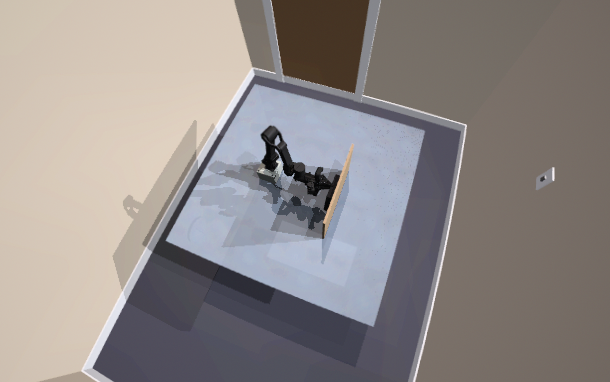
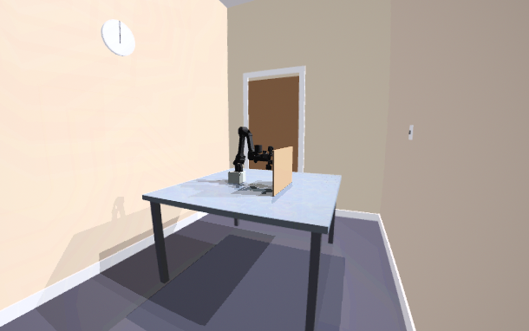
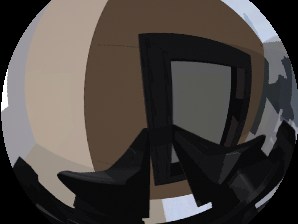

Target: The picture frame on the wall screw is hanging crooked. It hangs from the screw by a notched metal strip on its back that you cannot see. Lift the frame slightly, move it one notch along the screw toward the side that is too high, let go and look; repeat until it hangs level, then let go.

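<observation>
arm: black six-joint arm (image 1: 280,150) on a small grey base block (image 1: 267,173), standing on the table (image 2: 303,208). elbow up, forearm reaching out level toward the board.
gripper: gripper (image 3: 165,163) clenched on the picture frame, fingers stopped partway w/ the frame's left rail between them. wrist view: one dark finger each side of that rail, low down near the bottom left corner.
picture frame: picture frame (image 3: 156,96) black, w/ grey inner panel, hung on the arm-facing side of the board. fills centre of wrist view. looks tilted there, top edge sloping, but fisheye bends everything so true tilt: cannot tell.
frame in other views: hidden behind the board in exterior view; top view shows only a dark strip against the board, too small to read.
board: tan upright panel (image 2: 283,170) standing on the table, seen edge-on from above (image 1: 339,190). serves as the wall. gripper end of the arm right up against it.
screw: not visible, behind the frame.
table: pale blue-grey top, dark legs (image 2: 159,243). arm base toward the left side, board near the middle.
shadows: several overlapping arm and board shadows on the table top and on the left wall.
room: brown door (image 2: 274,117) w/ white trim behind the arm, round white clock (image 2: 118,37) high on the left wall, small switch plate (image 2: 410,132) on the right wall, purple-grey floor.
</observation>
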You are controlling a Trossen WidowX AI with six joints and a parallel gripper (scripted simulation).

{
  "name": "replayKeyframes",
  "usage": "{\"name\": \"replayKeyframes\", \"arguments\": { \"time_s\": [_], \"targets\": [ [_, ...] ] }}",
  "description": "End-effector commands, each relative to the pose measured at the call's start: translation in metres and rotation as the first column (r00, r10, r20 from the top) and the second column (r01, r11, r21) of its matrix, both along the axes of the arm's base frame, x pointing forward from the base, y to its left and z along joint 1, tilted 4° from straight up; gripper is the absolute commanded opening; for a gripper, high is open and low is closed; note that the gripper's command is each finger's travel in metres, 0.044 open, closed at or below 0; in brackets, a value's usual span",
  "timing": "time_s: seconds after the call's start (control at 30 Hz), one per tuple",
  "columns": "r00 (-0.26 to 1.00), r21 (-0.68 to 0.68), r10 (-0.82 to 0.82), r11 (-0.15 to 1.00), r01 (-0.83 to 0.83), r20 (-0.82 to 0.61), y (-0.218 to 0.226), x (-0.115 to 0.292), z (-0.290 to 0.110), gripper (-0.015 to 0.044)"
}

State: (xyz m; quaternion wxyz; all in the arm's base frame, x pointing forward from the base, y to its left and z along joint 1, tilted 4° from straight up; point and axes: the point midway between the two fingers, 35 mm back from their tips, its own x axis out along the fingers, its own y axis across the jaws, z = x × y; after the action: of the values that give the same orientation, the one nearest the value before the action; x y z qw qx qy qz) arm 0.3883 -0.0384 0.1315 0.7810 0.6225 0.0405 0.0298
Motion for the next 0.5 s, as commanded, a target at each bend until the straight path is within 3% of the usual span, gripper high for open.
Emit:
{"name": "replayKeyframes", "arguments": {
  "time_s": [0.0, 0.47],
  "targets": [
    [1.0, 0.0, 0.003, 1.0, -0.003, 0.009, 0.0006, 0.0007, 0.0026, 0.0],
    [1.0, 0.0, 0.003, 1.0, -0.003, 0.009, -0.0006, 0.0008, -0.0011, 0.0]
  ]
}}
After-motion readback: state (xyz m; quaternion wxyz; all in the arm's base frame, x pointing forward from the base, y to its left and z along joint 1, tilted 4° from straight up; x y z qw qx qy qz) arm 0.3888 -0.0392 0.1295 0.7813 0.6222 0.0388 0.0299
